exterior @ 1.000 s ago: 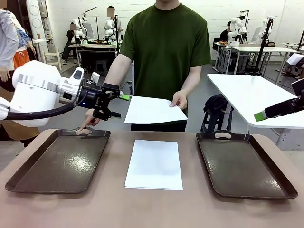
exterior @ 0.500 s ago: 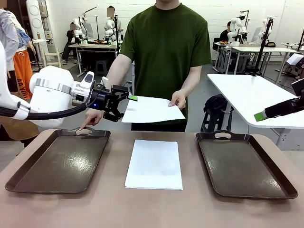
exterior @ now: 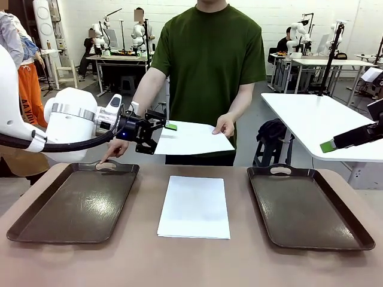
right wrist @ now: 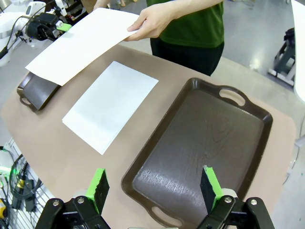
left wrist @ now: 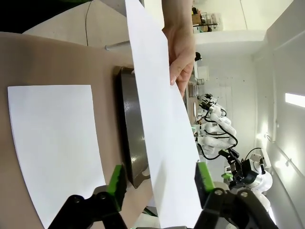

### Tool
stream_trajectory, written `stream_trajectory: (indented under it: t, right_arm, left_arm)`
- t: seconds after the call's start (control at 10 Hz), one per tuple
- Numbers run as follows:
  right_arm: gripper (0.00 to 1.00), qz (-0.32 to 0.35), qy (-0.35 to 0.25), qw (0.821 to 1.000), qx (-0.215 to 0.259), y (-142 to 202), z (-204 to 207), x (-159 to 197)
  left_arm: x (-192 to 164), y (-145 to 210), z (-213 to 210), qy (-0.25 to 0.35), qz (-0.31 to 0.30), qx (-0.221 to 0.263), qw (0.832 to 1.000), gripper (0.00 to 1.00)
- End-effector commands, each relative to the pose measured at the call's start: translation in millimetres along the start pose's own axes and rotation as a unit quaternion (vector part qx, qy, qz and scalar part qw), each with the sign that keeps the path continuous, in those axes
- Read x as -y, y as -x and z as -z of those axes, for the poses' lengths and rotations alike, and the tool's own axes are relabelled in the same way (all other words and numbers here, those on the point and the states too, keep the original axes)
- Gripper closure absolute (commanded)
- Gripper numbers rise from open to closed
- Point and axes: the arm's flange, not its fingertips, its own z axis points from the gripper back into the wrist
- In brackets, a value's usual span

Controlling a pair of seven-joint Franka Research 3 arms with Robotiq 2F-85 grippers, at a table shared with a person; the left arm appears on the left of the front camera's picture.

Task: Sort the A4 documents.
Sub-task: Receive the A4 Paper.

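A person across the table holds one A4 document level in the air with a hand at its right edge. My left gripper is at that sheet's left edge. In the left wrist view the held document passes between the two green pads, and a gap shows on each side, so my left gripper is open around it. A second A4 document lies flat on the table's middle. My right gripper hangs open above the right tray, holding nothing.
Two dark brown handled trays flank the flat sheet: the left tray and the right tray. The person's other hand touches the left tray's far handle. My right gripper enters at the right edge.
My left gripper has moved right until its jaws straddle the left edge of the held sheet, and the jaws have narrowed. The right arm has not moved.
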Motion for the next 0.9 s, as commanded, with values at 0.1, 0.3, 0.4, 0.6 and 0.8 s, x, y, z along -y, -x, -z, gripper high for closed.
stream_trajectory:
  t: [0.1, 0.3, 0.4, 0.6, 0.8]
  right_arm:
    - [0.00, 0.000, -0.008, 1.000, 0.008, -0.8, 1.4, 1.6]
    - [0.00, 0.000, -0.008, 1.000, 0.008, -0.8, 1.4, 1.6]
    - [0.00, 0.000, -0.008, 1.000, 0.008, -0.8, 1.4, 1.6]
    - [0.00, 0.000, -0.008, 1.000, 0.008, -0.8, 1.4, 1.6]
    - [0.00, 0.000, -0.008, 1.000, 0.008, -0.8, 1.4, 1.6]
  left_arm:
    - [-0.5, -3.0, -1.4, 0.023, -0.004, -0.001, 1.000, 0.58]
    - [-0.2, -3.2, -1.9, 0.031, -0.005, -0.004, 0.999, 0.78]
    - [-0.6, -2.4, -2.3, 0.032, -0.005, -0.004, 0.999, 0.86]
    - [-0.1, -1.1, -3.7, 0.023, 0.002, -0.001, 1.000, 1.00]
    - [-0.3, 0.1, -3.4, 0.032, 0.008, -0.002, 0.999, 1.00]
